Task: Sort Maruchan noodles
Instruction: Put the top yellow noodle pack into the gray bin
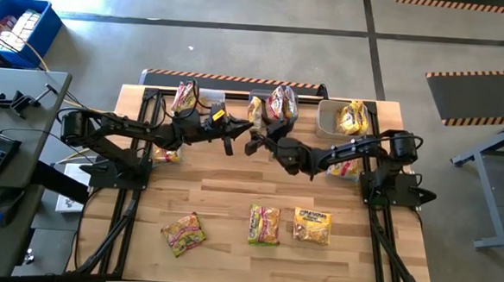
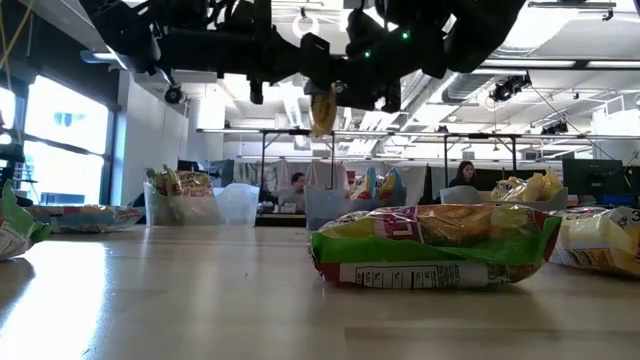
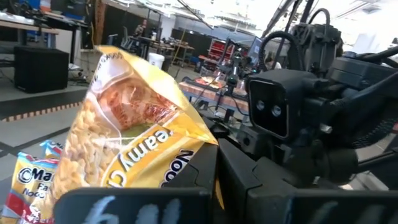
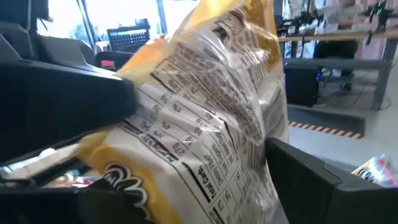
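Observation:
A yellow Maruchan noodle packet [image 2: 322, 112] hangs in the air above the back middle of the table, between my two grippers. My left gripper [image 1: 237, 140] is shut on it; the left wrist view shows the packet's [image 3: 137, 137] printed front close up. My right gripper [image 1: 265, 147] faces the left one, open, its fingers on either side of the packet's label side [image 4: 211, 124]. Three more packets lie near the front: a green-red one [image 1: 184, 233], another green-red one [image 1: 264, 224] and a yellow one [image 1: 311, 225].
Three clear bins stand along the back edge: the left bin [image 1: 209, 97], the middle bin [image 1: 254, 96] and the right bin [image 1: 326, 119], each holding packets. More packets lie under the left arm [image 1: 167, 155] and under the right arm [image 1: 345, 170]. People sit at desks in the room behind.

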`<state>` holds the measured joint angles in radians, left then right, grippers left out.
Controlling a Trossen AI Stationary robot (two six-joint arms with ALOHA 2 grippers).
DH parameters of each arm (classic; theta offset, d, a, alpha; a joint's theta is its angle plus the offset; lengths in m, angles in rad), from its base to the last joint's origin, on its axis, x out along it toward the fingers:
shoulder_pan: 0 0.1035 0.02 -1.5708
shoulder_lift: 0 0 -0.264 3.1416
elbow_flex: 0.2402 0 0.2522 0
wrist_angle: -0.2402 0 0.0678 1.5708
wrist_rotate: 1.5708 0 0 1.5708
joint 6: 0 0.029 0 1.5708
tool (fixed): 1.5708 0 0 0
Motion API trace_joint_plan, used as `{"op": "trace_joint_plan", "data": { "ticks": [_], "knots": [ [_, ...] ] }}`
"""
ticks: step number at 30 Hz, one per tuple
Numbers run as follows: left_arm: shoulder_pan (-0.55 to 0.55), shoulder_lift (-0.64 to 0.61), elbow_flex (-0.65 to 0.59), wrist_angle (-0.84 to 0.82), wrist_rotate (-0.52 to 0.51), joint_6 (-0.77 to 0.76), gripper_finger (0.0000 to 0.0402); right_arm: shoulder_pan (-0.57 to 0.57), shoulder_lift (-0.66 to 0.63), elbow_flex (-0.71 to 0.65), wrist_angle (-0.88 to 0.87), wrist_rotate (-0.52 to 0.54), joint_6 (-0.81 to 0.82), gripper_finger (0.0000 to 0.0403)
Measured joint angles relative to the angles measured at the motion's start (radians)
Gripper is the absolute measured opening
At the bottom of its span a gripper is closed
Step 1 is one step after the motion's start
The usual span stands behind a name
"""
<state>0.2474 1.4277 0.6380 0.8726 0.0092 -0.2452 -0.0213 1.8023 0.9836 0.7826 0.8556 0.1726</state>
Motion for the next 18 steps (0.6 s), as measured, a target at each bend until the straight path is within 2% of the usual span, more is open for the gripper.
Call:
{"op": "trace_joint_plan", "data": {
  "ticks": [3,8,14,18],
  "knots": [
    [0.0,0.0,0.0,0.0,0.001,-0.011,0.0,-0.006,0.0,0.0,0.0,0.003,-0.047,0.0225],
    [0.0,0.0,0.0,0.0,0.007,-0.005,0.0,-0.006,0.0,0.0,0.0,0.008,-0.123,0.0182],
    [0.001,0.0,0.0,-0.001,0.035,0.049,0.0002,0.007,-0.001,0.0,0.0,0.029,-0.204,0.0117],
    [0.001,-0.002,0.0,-0.008,0.058,0.118,0.0021,0.009,-0.001,0.0,0.003,0.064,-0.252,0.0086]
  ]
}}
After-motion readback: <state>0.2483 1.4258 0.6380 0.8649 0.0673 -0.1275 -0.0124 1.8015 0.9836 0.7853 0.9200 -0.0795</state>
